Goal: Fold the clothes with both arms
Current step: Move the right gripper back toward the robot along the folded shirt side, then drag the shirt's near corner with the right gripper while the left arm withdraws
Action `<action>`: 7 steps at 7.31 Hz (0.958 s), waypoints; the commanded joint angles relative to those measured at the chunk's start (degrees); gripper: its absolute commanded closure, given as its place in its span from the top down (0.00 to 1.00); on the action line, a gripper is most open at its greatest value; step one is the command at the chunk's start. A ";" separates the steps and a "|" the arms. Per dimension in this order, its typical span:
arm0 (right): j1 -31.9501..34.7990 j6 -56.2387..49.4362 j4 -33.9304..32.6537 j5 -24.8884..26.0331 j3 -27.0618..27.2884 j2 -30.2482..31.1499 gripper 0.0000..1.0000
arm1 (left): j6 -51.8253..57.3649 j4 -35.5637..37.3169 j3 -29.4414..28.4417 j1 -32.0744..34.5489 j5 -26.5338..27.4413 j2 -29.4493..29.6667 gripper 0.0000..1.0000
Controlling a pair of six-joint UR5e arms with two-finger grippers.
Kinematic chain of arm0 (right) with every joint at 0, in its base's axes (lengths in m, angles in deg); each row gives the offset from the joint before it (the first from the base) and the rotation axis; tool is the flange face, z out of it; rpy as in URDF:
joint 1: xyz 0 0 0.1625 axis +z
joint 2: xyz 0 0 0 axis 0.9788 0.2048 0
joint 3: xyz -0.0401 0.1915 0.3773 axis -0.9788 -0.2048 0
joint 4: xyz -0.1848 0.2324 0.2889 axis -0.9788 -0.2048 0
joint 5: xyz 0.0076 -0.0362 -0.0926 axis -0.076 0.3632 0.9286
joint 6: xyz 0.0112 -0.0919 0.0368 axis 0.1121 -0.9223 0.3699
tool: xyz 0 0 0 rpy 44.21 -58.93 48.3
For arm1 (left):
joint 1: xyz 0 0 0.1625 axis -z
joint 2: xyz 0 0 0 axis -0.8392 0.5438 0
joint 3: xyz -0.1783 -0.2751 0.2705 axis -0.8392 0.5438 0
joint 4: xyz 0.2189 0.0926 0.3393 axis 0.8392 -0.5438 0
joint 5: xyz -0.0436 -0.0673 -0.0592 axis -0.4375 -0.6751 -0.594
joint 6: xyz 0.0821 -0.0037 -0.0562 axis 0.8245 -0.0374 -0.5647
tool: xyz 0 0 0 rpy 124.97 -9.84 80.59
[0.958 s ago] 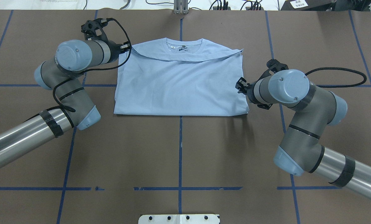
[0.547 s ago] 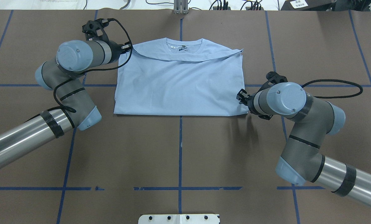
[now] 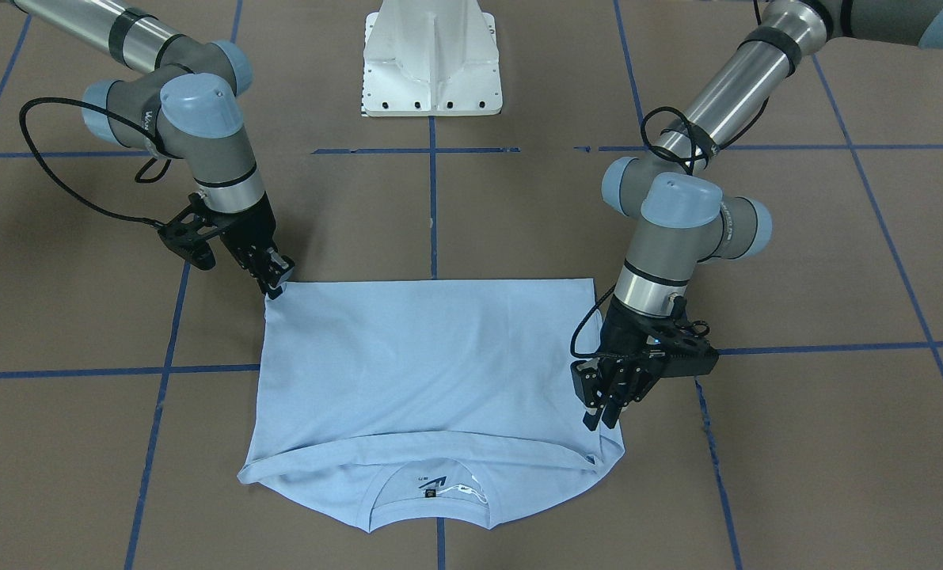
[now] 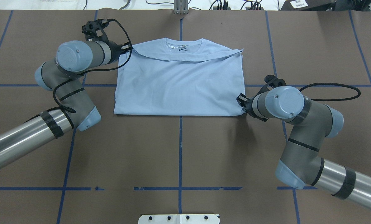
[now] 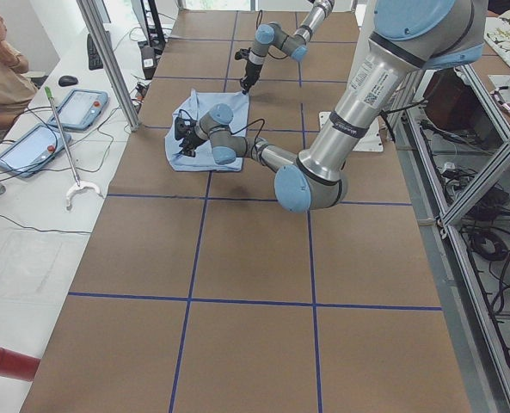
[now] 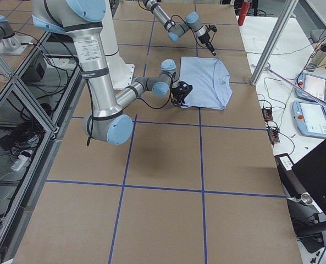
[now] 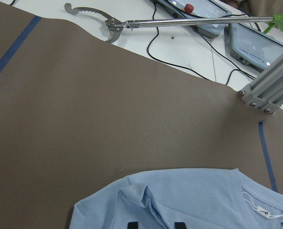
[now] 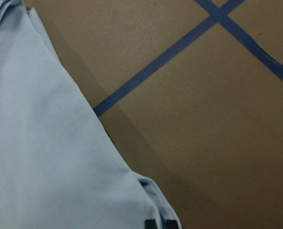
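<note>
Right claw (image 3: 275, 289) clamps the shirt (image 3: 431, 356) at its hem corner, left of centre in the front view, so I can fold it; my left claw (image 3: 600, 413) sits at the shoulder, grip unclear.

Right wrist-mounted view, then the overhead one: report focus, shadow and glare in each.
Right wrist-mounted view: soft focus throughout, with a dark shadow band on the brown paper table cover along the edge of the light blue cotton T-shirt. Overhead exterior view: sharp, with bright glare streaks on the bare metal tube of the grey left arm and a faint shadow on the cover beside the grey right arm.
</note>
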 commanded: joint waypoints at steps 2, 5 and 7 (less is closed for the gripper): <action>0.13 -0.12 -0.06 -0.56 4.75 2.12 0.00 | -0.02 0.05 0.42 0.00 -0.09 -0.07 0.37; -10.99 6.34 -1.20 -2.76 27.04 19.49 0.00 | 0.16 0.31 1.21 0.09 -4.47 -0.24 0.37; -22.22 13.21 -1.29 -1.71 33.33 23.32 0.00 | 0.16 0.23 6.62 0.09 -11.56 -3.64 0.30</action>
